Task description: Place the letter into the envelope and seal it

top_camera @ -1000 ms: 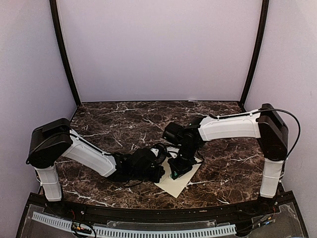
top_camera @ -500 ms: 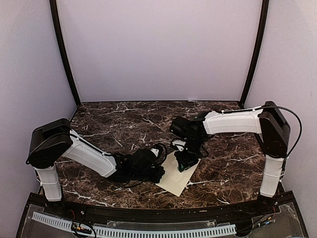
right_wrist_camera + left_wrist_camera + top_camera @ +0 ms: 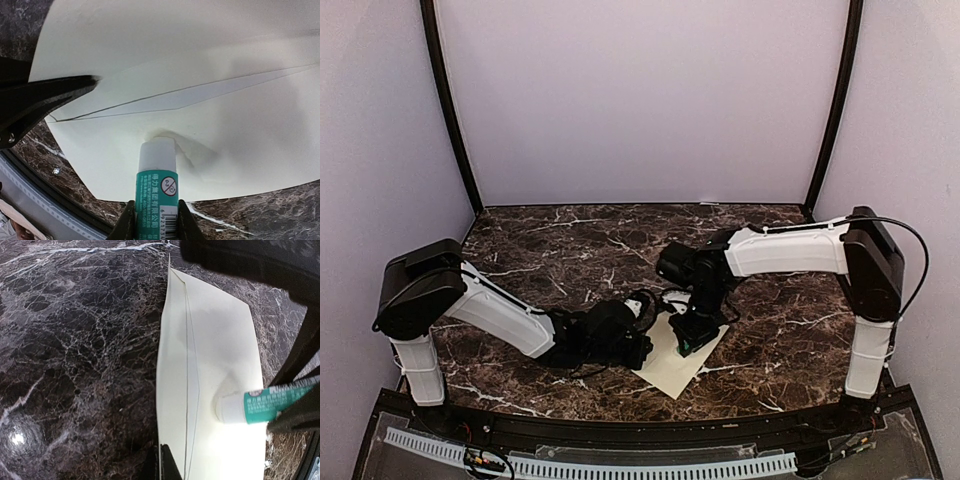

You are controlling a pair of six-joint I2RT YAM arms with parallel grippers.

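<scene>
The plain cream envelope (image 3: 682,368) lies flat on the marble table, its flap edge showing as a thin line in the left wrist view (image 3: 192,365) and the right wrist view (image 3: 200,50). My left gripper (image 3: 642,350) is shut on the envelope's near left edge (image 3: 161,460). My right gripper (image 3: 688,333) is shut on a green and white glue stick (image 3: 156,185). The stick's white tip presses on the envelope beside the flap edge and dents the paper; it also shows in the left wrist view (image 3: 260,404). The letter is not in view.
The dark marble table (image 3: 550,250) is walled by pale panels at the back and sides. A black rail (image 3: 620,435) runs along the near edge, close to the envelope's near corner. The right arm (image 3: 785,250) reaches across over the envelope.
My right gripper with the glue stick swung right and back over the envelope, then came back left and nearer. The left gripper and the envelope stayed put.
</scene>
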